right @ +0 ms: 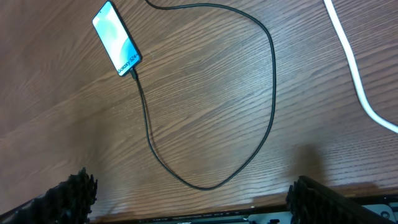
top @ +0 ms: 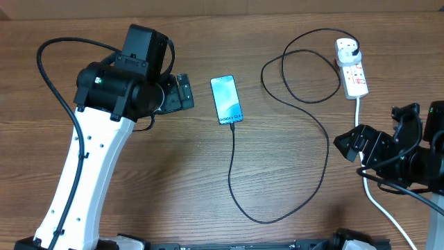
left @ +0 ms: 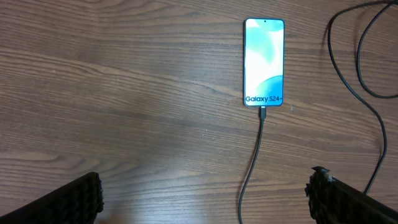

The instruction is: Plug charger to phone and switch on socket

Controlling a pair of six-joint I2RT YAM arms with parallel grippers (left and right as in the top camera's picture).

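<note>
A wooden counter (top: 173,187) is carrying the phone (top: 227,99) at its middle.
The charger (top: 327,160) is sitting in the phone's near edge, looping right to the socket (top: 355,78). The left fingers (left: 68,200) and right fingers (right: 329,202) are gaping wide, empty.

Wood-grain counter (top: 173,180). Phone (top: 227,99) lies flat near the middle, screen up and lit. Black charger cable (top: 232,160) sits in the phone's near end and loops wide over bare wood to the white socket (top: 354,73) at far right. Thick white cord (top: 359,111) trails from the socket toward the near edge.
</note>
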